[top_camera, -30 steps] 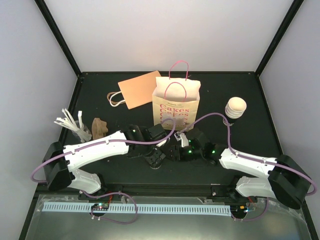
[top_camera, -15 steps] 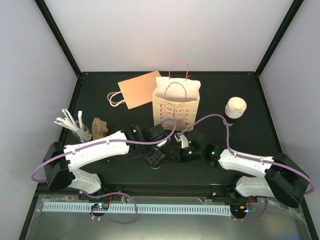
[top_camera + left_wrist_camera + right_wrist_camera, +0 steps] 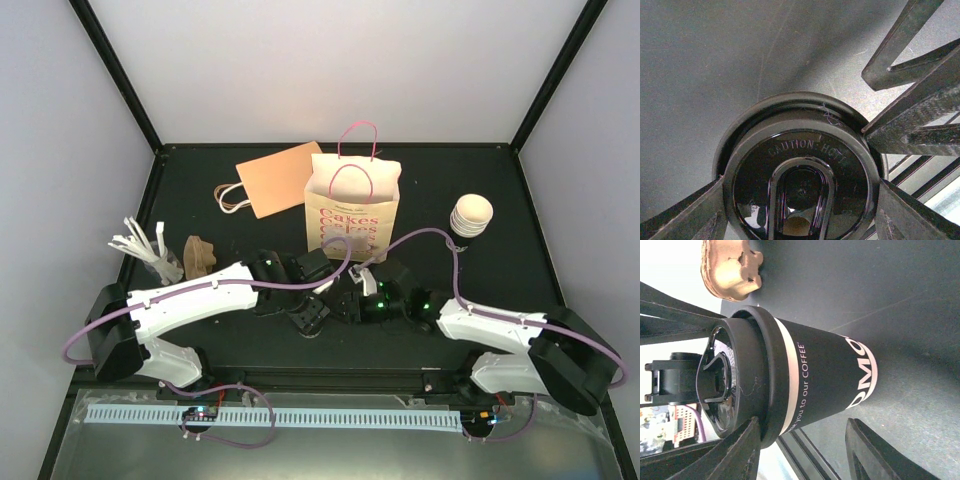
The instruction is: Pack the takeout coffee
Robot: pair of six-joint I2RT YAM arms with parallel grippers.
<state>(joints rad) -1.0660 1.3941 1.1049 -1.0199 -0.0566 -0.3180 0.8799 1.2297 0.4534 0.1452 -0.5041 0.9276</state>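
- Two arms: the left arm (image 3: pixel 190 295) and the right arm (image 3: pixel 500 325).
- Two tools, one per arm: the left tool (image 3: pixel 310 316) and the right tool (image 3: pixel 347 305).
- Cups: one black lidded coffee cup (image 3: pixel 815 372) and one stack of nested cups.
- One glossy black lid (image 3: pixel 800 165), on the black cup.
- Two paper bags: one standing printed bag (image 3: pixel 352 215) with two pink handles, and one flat tan bag (image 3: pixel 280 178).
- One brown pulp carrier (image 3: pixel 198 254).
- One bundle of thin white sticks (image 3: pixel 138 243); the sticks are too fine to count.
- Two purple cables, one along each arm.
- One dark worktop (image 3: pixel 500 180).
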